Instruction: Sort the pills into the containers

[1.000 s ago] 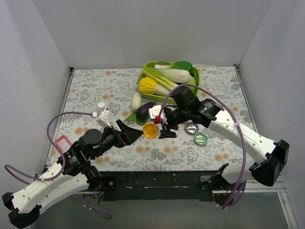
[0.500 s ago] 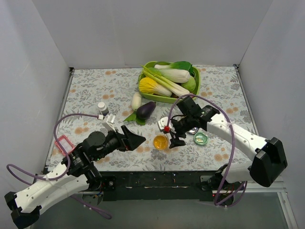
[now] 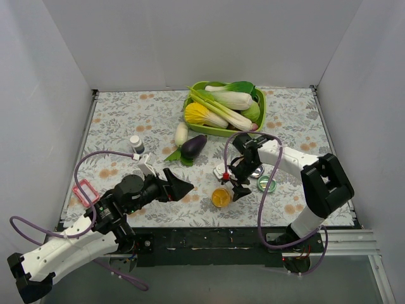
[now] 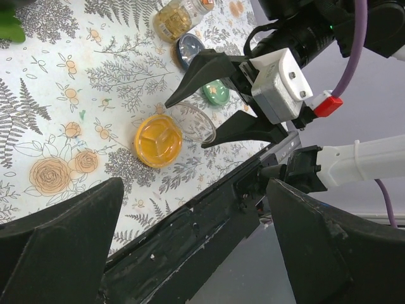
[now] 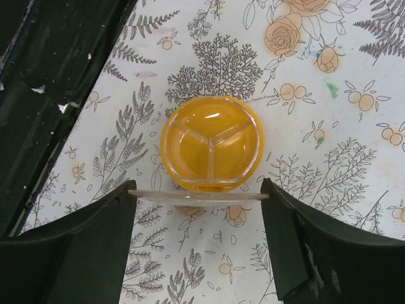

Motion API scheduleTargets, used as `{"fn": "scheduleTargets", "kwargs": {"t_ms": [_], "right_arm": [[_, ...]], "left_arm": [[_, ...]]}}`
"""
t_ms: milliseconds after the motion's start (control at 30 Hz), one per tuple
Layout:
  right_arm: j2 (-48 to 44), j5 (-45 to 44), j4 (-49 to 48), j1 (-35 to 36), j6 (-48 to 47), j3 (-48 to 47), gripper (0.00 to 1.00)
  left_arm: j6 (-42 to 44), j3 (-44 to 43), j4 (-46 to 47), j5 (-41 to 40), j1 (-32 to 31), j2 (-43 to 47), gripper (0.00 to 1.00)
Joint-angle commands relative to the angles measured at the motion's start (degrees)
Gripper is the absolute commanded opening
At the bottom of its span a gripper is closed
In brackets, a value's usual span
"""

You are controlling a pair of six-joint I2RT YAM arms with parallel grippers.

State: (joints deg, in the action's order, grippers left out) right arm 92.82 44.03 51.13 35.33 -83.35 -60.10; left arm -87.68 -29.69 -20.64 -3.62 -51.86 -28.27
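Here, the right arm (image 3: pixel 288 159) was folded back toward its base over the floral surface (image 3: pixel 126 120), its gripper (image 3: pixel 237 190) clenched on the rim of a clear lid (image 5: pixel 190 195). The left arm (image 3: pixel 82 228) reached forward, its gripper (image 3: pixel 182 188) spread wide and holding nothing. The orange dish (image 5: pixel 211 142) lay uncovered near the front edge, just beside the held lid. The blue dish (image 3: pixel 255 170) and green dish (image 3: pixel 266 183) sat close by on its right.
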Motion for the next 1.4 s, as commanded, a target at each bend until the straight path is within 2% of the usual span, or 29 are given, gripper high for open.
{"fn": "scheduleTargets", "kwargs": {"t_ms": [0,133,233,367,600,967,1100,1367], "right_arm": [[2.2,1.5,-0.4,-1.3,-4.9,-0.8,0.2],[5.7,1.2,0.3,-2.4,-5.3,-2.3,0.26],[6.8,1.0,1.2,-2.8,-5.9,-3.2,0.41],[6.8,0.4,0.0,-3.1,-5.1,-3.0,0.47],[4.9,0.3,-1.8,-3.3,-3.5,-2.8,0.62],[2.5,0.4,-0.8,-3.3,-2.4,-3.6,0.65],[2.4,-0.1,-0.7,-3.3,-2.0,-3.6,0.8],[2.6,-0.9,-1.3,-3.3,-1.3,-3.4,0.82]], "left_arm": [[0.5,0.3,-0.4,-1.1,0.2,0.8,0.98],[0.3,0.6,-0.5,-1.3,0.2,1.1,0.98],[0.1,0.9,-0.4,-1.4,0.2,1.5,0.98],[-0.2,1.1,-0.1,-1.5,0.3,1.5,0.98],[0.1,0.9,0.2,-1.4,0.2,1.0,0.98],[-0.7,2.4,2.5,-0.1,0.2,-0.6,0.98],[-0.7,3.3,5.3,0.9,0.3,-2.2,0.98],[-0.8,4.6,7.6,2.0,0.3,-3.9,0.98]]}}
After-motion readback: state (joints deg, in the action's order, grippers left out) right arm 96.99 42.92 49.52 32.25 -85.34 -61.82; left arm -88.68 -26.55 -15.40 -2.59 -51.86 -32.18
